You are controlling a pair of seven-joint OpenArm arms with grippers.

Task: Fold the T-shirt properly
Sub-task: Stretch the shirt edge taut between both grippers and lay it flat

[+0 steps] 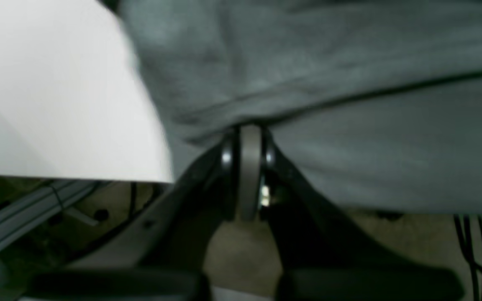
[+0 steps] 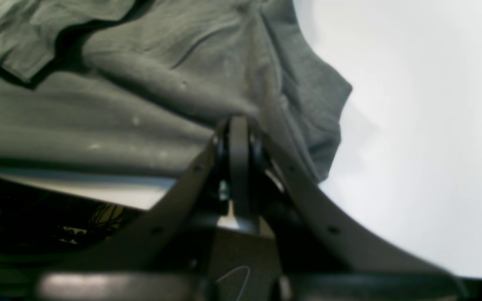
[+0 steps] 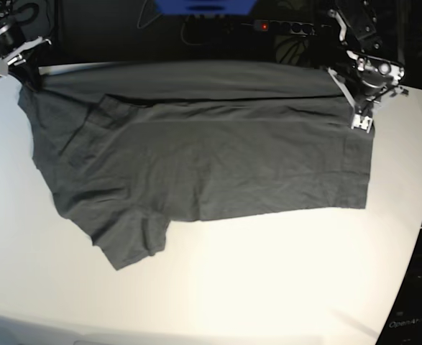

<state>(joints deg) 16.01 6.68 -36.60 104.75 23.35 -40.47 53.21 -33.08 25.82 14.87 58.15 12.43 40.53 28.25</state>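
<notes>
T-shirt (image 3: 203,162), dark grey and plain, lies spread across the white surface (image 3: 268,280), its long axis running left to right in the base view. A strip along its far edge is doubled over, with a dark crease line across the width just near of it. One short sleeve sticks out at the near left, wrinkled, and the straight hem forms the right edge. The near half of the surface is bare white.

Left gripper (image 1: 250,133) sits at the far right corner of the shirt in the base view. From its wrist camera the jaws are pressed together with grey cloth pinched between them at the tips; a fold line runs across the cloth to the right of the grip, and the surface's corner shows at the left of that view.

Right gripper (image 2: 239,123) is at the far left corner in the base view, by the shoulder end. Its jaws are likewise closed, biting a bunched ridge of the shirt, with a sleeve hanging to the right of the grip over the white surface.

A blue object (image 3: 205,6) and a power strip (image 3: 282,27) lie beyond the far edge.
</notes>
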